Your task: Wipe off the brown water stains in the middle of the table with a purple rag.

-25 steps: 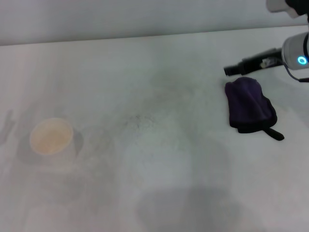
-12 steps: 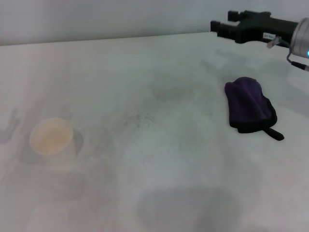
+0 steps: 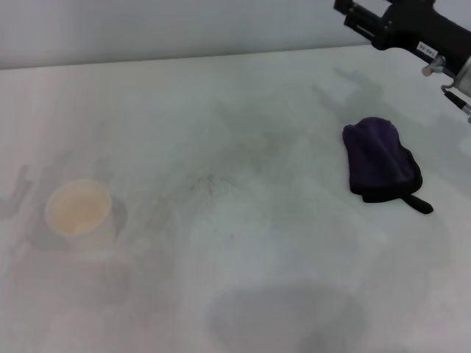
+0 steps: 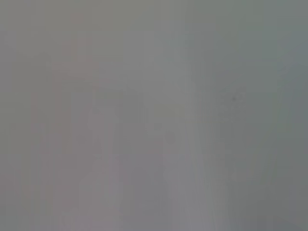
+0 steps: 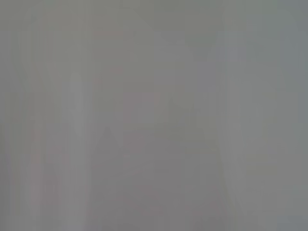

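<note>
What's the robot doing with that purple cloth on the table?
Nothing yet. The purple rag lies by itself on the white table, toward the robot's right, and nothing is touching it. The right gripper is up in the air beyond the rag, near the far edge of the table. A paper cup stands over on the left. The left arm is not in sight. No brown stain can be made out in the middle of the table, only faint grey speckles.

Dark purple rag (image 3: 379, 160) edged black, white table (image 3: 243, 103), pale cup (image 3: 77, 208) tan inside
</note>
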`<action>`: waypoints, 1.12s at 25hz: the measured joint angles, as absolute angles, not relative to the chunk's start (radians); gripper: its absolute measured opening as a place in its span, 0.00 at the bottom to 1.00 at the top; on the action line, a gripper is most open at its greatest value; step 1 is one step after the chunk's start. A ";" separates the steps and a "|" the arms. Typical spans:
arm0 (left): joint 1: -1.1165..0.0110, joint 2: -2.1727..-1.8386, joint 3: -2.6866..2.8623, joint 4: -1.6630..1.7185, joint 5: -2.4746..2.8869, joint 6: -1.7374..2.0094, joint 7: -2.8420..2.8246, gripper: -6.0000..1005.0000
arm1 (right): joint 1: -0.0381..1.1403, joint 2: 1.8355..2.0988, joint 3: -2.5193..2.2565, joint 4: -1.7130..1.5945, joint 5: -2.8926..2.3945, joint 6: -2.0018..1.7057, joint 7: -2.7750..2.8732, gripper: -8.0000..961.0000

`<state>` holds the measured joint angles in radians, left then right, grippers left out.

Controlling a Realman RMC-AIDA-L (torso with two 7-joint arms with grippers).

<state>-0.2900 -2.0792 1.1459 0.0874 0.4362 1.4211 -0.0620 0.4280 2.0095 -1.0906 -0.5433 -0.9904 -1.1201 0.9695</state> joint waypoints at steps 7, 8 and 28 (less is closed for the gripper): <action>-0.305 -2.079 1.145 0.087 0.436 1.422 -0.063 0.87 | 0.431 2.013 -1.091 -0.437 -0.841 -1.199 0.778 0.70; -0.305 -2.079 1.145 0.087 0.436 1.422 -0.063 0.87 | 0.433 2.013 -1.091 -0.429 -0.831 -1.201 0.761 0.70; -0.329 -2.082 1.140 0.075 0.436 1.410 -0.065 0.87 | 0.447 2.019 -1.099 -0.334 -0.710 -1.201 0.611 0.70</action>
<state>-0.3295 -2.0817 1.1396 0.0751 0.4356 1.4101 -0.0645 0.4466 2.0188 -1.0988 -0.3337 -0.7101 -1.2011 0.6106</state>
